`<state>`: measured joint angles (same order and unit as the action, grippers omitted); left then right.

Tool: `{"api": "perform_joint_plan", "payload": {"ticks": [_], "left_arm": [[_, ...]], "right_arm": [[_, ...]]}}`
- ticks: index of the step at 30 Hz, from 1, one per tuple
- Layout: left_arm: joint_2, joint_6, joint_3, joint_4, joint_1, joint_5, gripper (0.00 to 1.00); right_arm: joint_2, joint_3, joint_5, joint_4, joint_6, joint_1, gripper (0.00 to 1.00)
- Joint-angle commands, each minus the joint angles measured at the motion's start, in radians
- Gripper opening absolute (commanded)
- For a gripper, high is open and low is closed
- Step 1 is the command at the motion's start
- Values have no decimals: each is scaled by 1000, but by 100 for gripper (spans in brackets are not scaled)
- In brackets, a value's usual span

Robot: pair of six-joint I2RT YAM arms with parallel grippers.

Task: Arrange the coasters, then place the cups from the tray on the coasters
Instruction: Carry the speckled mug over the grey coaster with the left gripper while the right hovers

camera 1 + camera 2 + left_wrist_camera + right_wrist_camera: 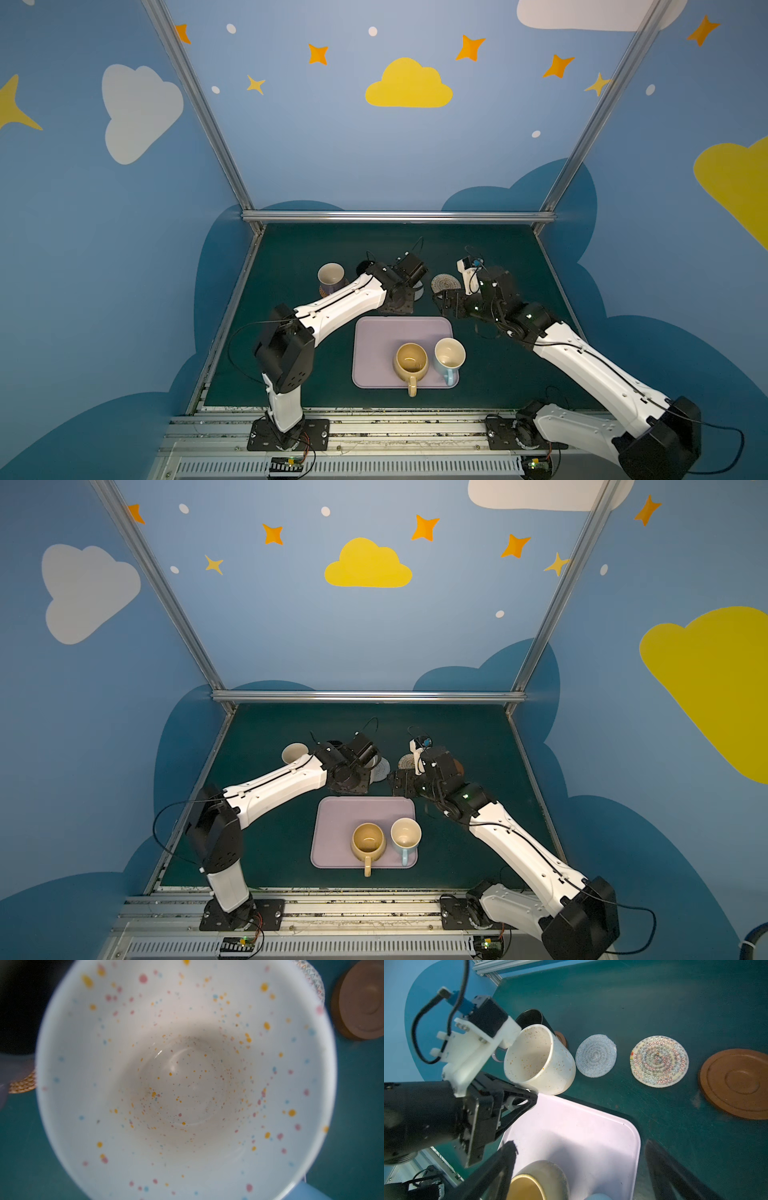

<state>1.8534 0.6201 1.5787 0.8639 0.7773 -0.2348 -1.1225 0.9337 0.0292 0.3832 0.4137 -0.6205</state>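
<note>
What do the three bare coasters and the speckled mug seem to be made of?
Grey coaster: coiled woven cord, matte and fuzzy; spiral rings show.
Beige coaster: similar coiled weave with coloured zigzag stitching.
Brown coaster: probably wood, possibly moulded plastic; smooth, matte, raised rim and turned rings.
Speckled mug: likely glazed ceramic; glossy cream wall with reflections.

We can read no text, label, brand, number or sign in any of the views.
</note>
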Motion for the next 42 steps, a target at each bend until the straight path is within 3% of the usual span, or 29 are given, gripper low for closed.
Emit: {"api": "perform_joint_plan", "payload": {"ticks": [1, 13, 42], "left_arm": [[35, -17, 86, 3, -15, 4, 4], [233, -32, 324, 71, -45, -26, 4], [310, 6, 340, 0, -49, -25, 4]], "right_arm": [[-16, 24, -9, 16, -16, 10, 96], [-22, 15, -20, 13, 5, 43, 96], [-40, 4, 40, -30, 34, 70, 96]]}}
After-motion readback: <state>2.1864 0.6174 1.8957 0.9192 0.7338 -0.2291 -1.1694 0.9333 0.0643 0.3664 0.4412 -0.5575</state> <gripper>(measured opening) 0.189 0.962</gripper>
